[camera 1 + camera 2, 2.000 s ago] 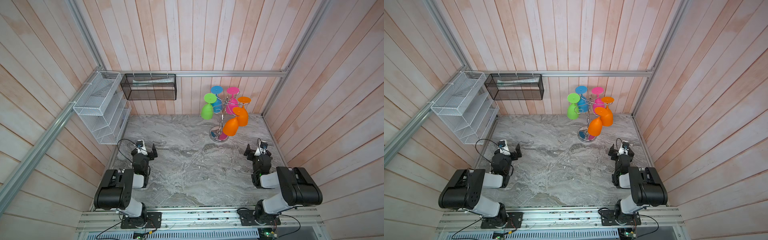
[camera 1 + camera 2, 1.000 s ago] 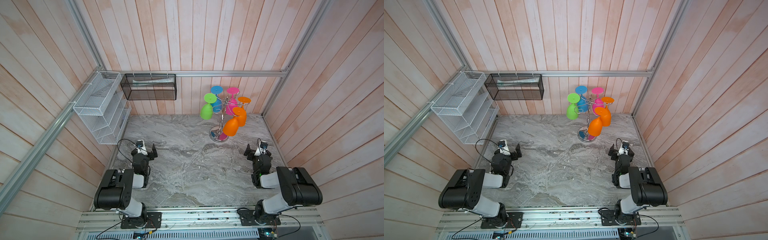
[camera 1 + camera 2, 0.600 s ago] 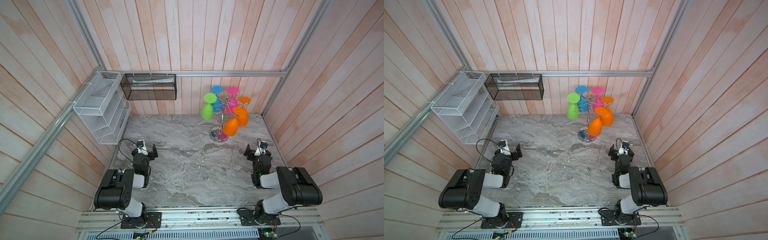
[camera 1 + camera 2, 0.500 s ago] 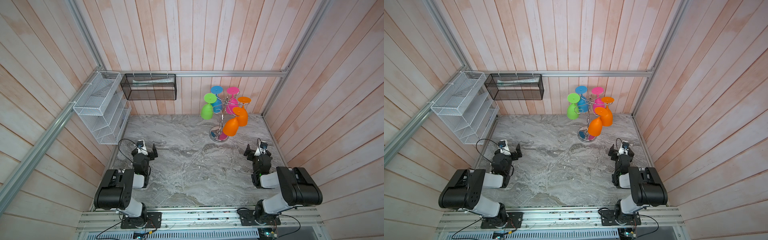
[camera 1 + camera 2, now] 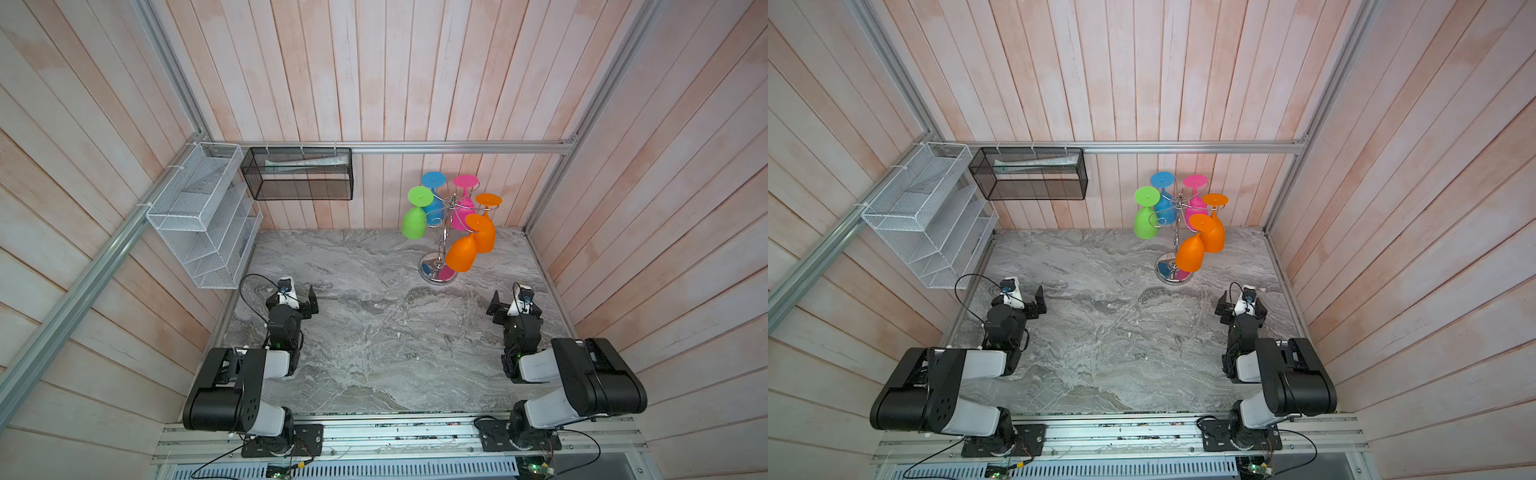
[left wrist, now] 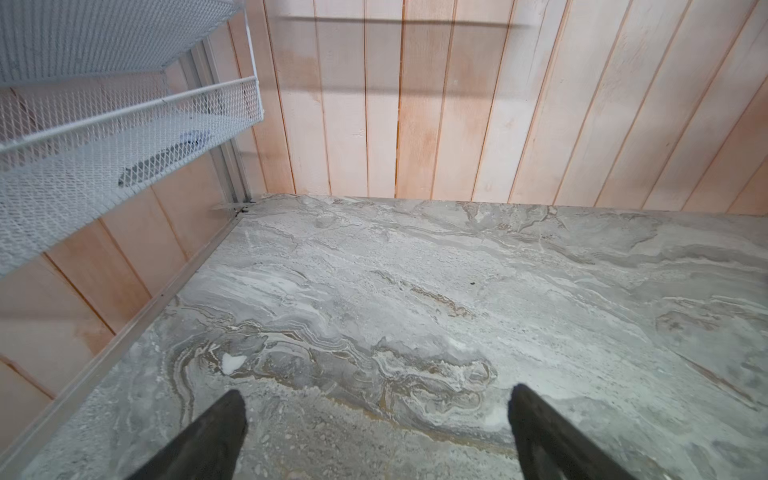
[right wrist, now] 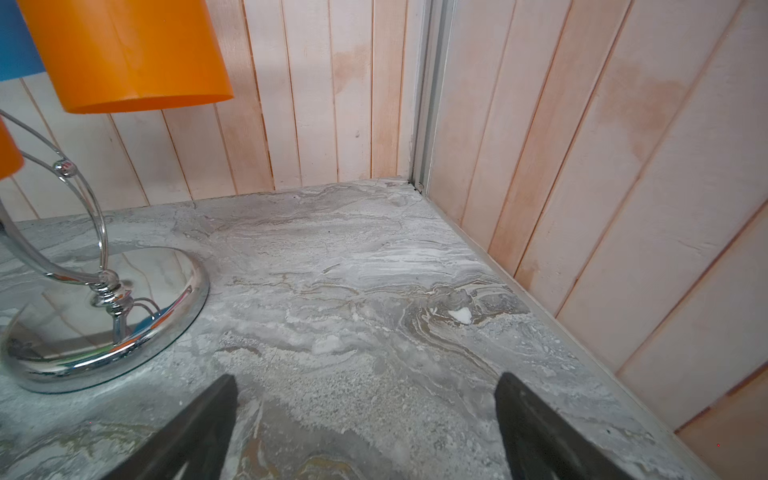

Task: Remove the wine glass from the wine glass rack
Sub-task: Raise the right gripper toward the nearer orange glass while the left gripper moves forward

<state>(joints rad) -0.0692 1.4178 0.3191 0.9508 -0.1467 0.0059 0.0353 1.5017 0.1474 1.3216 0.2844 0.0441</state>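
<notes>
The wine glass rack (image 5: 444, 232), a chrome stand on a round mirrored base (image 5: 1169, 274), stands at the back right of the marble table in both top views. Several wine glasses hang upside down from its arms: a green one (image 5: 413, 223), a blue one (image 5: 434, 204), a pink one (image 5: 464, 212) and two orange ones (image 5: 461, 253) (image 5: 484, 237). My left gripper (image 5: 297, 299) (image 6: 376, 392) is held open above the table at the front left, far from the rack. My right gripper (image 5: 515, 305) (image 7: 366, 377) is open and empty at the front right; the rack base (image 7: 104, 324) and an orange glass (image 7: 133, 54) lie just ahead of it to one side.
A white mesh wall basket (image 5: 199, 216) hangs on the left wall above my left arm. A black mesh basket (image 5: 297, 174) hangs on the back wall. Wooden walls close in the table (image 5: 374, 332) on three sides.
</notes>
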